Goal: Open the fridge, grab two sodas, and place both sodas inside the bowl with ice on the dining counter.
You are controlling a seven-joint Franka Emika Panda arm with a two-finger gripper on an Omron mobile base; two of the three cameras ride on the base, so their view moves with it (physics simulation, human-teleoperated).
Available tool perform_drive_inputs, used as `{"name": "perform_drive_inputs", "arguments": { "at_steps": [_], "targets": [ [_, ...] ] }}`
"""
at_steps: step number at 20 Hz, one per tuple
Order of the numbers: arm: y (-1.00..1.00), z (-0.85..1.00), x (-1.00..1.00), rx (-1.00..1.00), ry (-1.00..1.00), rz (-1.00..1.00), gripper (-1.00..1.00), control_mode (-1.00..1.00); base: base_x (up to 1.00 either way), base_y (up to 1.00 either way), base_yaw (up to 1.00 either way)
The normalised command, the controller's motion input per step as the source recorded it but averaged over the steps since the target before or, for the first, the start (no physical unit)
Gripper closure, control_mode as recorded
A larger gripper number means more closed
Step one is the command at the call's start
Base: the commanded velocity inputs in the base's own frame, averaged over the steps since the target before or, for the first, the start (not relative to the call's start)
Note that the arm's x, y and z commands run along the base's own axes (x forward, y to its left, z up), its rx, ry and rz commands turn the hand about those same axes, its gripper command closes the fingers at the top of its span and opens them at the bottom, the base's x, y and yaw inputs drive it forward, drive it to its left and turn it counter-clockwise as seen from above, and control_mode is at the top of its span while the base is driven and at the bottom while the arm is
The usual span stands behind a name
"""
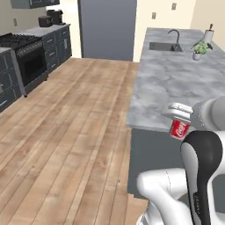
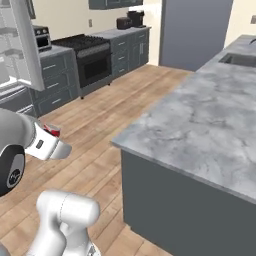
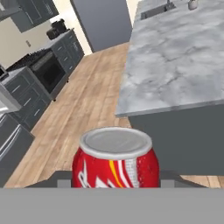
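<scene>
**Can in hand beside the counter**

I see the red can (image 3: pixel 115 159) clamped in my gripper (image 1: pixel 179 124), held above the wood floor (image 1: pixel 74 132) at the near left edge of the marble counter (image 1: pixel 176 83), with the sink (image 1: pixel 165 45) far down it

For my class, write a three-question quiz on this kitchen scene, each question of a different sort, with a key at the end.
1. True or false: the small red soda can with a silvery top rests on the light grey marble dining counter.
2. Multiple choice: what stands beside the sink at the counter's far end? A) a small potted green plant B) a toaster C) a kettle
3. Fill in: the white two-finger gripper is shut on the ____.

Key
1. False; the gripper holds it in the air, short of the counter's near edge.
2. A
3. soda can
</scene>
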Motion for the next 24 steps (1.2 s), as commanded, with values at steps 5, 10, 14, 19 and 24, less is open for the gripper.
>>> {"name": "perform_drive_inputs", "arguments": {
  "at_steps": [5,10,14,19,24],
  "targets": [
    [0.0,0.0,0.0,0.0,0.0,0.0,1.0,1.0,-0.76,-1.0,-0.09],
    [0.0,0.0,0.0,0.0,0.0,0.0,1.0,1.0,-0.74,-1.0,-0.08],
    [0.0,0.0,0.0,0.0,0.0,0.0,1.0,1.0,-0.72,-1.0,-0.07],
    [0.0,0.0,0.0,0.0,0.0,0.0,1.0,1.0,-0.7,-1.0,-0.07],
    [0.0,0.0,0.0,0.0,0.0,0.0,1.0,1.0,-0.64,-1.0,-0.06]
  ]
}}
